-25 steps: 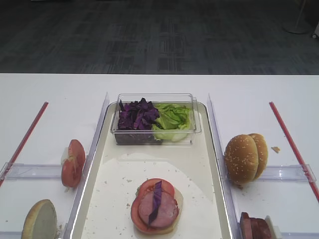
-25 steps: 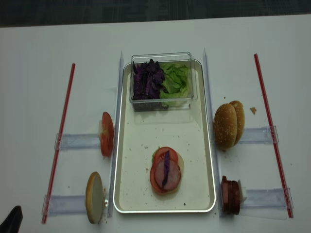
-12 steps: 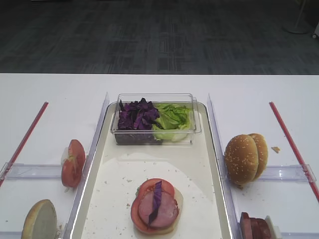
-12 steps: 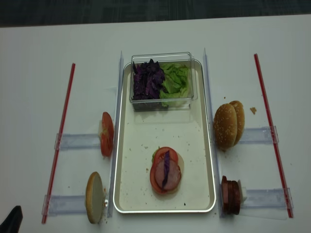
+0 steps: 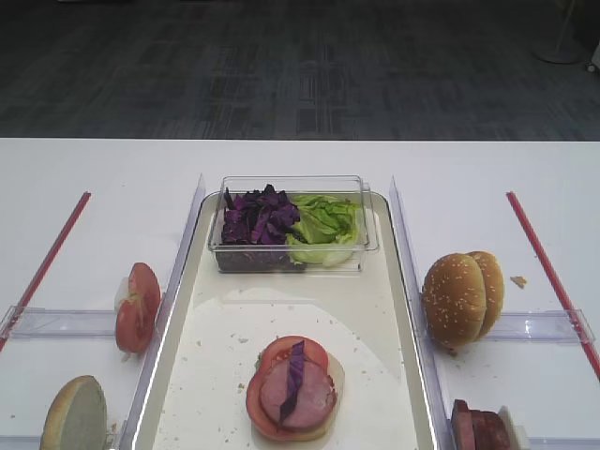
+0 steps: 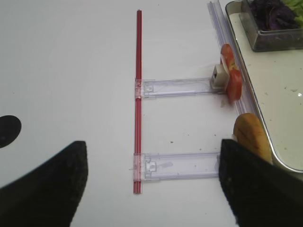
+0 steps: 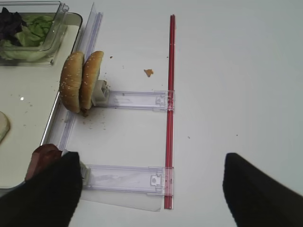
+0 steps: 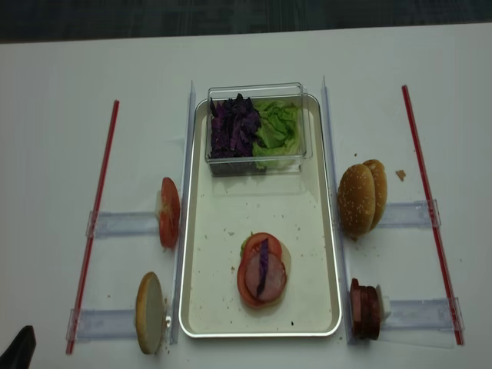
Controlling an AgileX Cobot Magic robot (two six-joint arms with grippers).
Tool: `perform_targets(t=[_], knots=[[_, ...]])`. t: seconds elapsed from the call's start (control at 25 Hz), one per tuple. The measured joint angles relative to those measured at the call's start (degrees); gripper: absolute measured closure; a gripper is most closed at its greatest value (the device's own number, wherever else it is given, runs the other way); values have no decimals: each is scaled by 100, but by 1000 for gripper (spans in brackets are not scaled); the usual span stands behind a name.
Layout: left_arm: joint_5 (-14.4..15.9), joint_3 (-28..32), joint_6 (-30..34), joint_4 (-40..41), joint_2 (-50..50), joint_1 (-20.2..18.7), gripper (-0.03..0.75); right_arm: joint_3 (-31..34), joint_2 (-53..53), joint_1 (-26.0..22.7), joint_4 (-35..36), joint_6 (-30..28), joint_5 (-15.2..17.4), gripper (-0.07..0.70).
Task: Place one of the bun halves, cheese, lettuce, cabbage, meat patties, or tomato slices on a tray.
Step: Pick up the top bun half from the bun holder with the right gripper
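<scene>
A white desk [image 5: 94, 169] fills the foreground — evenly lit, matte. Behind it lies dark grey carpet-tile floor [image 5: 281, 66], with a pale stand base [image 5: 560, 52] at far right.

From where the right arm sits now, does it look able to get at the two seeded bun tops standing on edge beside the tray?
Probably yes. The seeded bun tops stand in the open on their clear holder, ahead of the right gripper, whose jaws stand wide apart. Only clear plastic strips and a red rod lie between; the tray is off to the side.
</scene>
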Motion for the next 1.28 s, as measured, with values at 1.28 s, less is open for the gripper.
perform_targets(t=[1.28], knots=[[0,0,0,0,0,0,190,-299,1515,0,-18,60,770,8]])
